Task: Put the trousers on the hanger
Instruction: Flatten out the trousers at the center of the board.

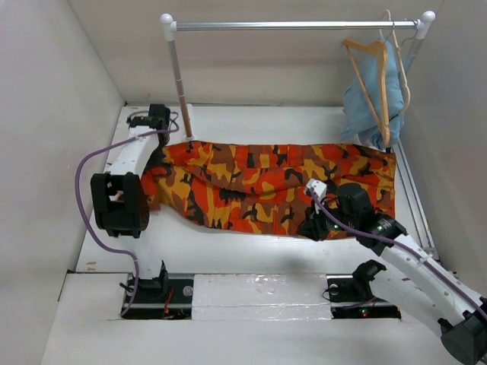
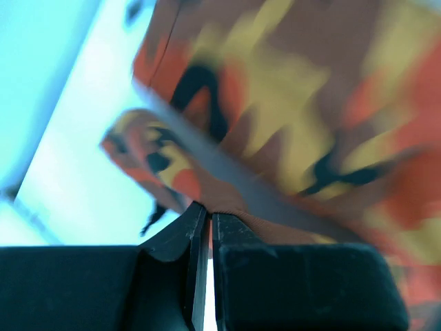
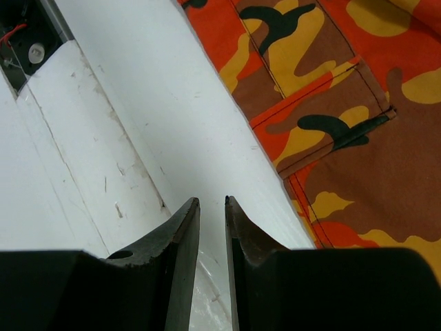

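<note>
From above, the orange, red and brown camouflage cloth trousers [image 1: 266,186] lie flat mid-frame; the tan wooden triangular hanger [image 1: 378,84] hangs upper right.

Left wrist: left gripper [image 2: 204,224] nearly closed at the cloth's blurred edge; grasp unclear.

Right wrist: right gripper [image 3: 212,207] slightly parted, empty, over the white table [image 3: 138,110].

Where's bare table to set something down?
Free: the strip between the trousers and the near edge, and the back strip under the rail. Crowded: far right corner, where the hanger and blue garment hang.
</note>
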`<state>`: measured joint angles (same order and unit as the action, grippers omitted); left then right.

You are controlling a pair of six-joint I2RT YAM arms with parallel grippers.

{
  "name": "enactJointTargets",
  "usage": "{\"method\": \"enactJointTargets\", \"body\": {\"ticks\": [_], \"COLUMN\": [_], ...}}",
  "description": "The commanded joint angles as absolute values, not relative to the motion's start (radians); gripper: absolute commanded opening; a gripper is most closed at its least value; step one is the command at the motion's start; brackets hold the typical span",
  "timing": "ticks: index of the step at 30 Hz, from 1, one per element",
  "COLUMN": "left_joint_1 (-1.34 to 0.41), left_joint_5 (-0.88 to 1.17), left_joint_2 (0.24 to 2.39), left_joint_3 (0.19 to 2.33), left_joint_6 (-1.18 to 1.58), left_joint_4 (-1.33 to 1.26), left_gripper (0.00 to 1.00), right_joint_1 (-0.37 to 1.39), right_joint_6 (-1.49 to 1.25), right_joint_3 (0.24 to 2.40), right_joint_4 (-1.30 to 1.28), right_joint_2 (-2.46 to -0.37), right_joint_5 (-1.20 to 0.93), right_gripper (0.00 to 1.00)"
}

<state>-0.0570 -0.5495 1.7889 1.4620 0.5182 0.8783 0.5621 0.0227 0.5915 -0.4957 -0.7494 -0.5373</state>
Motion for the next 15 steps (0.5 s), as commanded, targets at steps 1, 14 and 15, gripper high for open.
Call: {"method": "enactJointTargets", "body": {"ticks": [1, 14, 15], "left_joint_1": [-0.054, -0.038, -0.038], "left_joint_5": [-0.584, -0.54, -0.525], "left_joint_2": [1.857, 1.877, 1.835], "left_joint_3": [1.672, 1.746, 1.67], "left_joint_6": [0.46, 0.426, 0.443], "left_joint_4": [0.913, 0.858, 0.847], "left_gripper": [0.0, 0.71, 0.7], "right_joint_1": [0.555, 0.555, 0.555], "right_joint_6": [0.032, 0.002, 0.002], "right_joint_3": [0.609, 0.606, 0.601], "right_joint_4": [-0.468, -0.512, -0.511], "right_joint_2": [-0.756, -0.719, -0.719], "right_joint_5": [-0.545, -0.514, -0.52], "right_gripper": [0.27, 0.36, 0.36]}}
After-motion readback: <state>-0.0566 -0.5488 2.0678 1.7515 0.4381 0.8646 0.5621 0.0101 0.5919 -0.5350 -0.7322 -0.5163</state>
